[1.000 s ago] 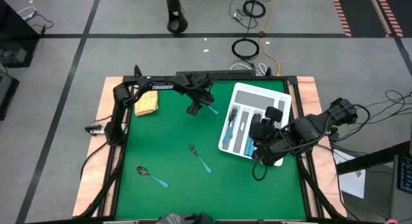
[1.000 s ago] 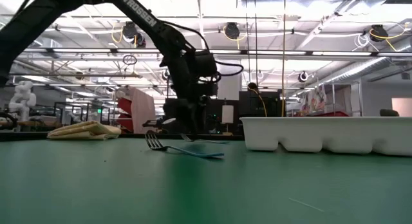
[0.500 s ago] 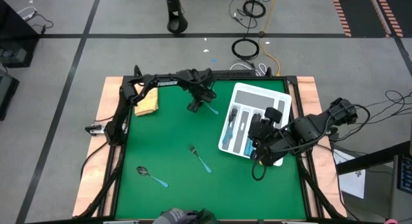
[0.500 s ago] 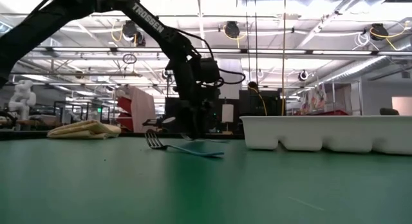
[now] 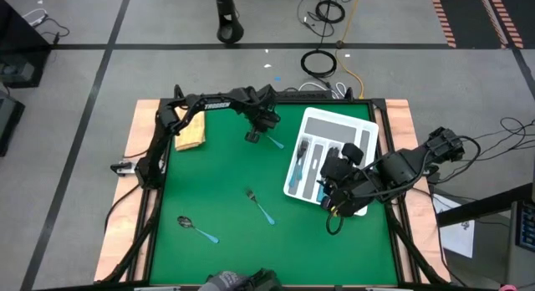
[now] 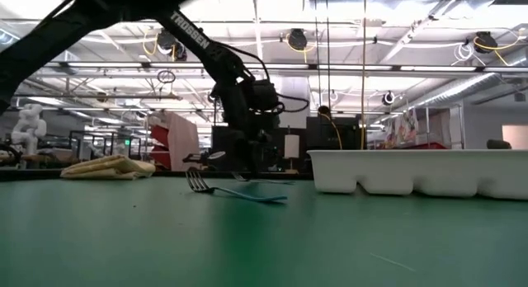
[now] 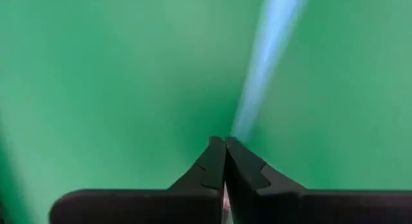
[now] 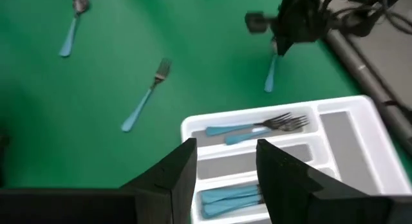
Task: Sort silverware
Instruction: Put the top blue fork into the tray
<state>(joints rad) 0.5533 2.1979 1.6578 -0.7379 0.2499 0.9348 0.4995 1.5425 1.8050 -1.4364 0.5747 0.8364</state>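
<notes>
My left gripper is down at the green table's far middle, shut on one end of a blue-handled piece of silverware. That piece's head is hidden by the fingers. A fork and a spoon lie flat on the table. My right gripper hangs open above the white divided tray, with nothing between its fingers. The tray holds forks in one compartment and blue-handled pieces in another. My left gripper pinches the piece between its two fingertips, at the end where the blue handle begins. The fingers come steeply from above, one on each side of the piece. The handle runs away from them, low along the table; I cannot tell whether it is lifted.
A folded yellow cloth lies at the far left corner. The tray stands at the far right. Wooden borders frame the green table, and open green surface lies between the fork, the spoon and the near edge.
My left gripper has shifted a little toward the table's far edge and the tray and sunk slightly, and its fingers have come together on the piece's end. The piece has stayed where it was. My right gripper has turned a little above the tray.
</notes>
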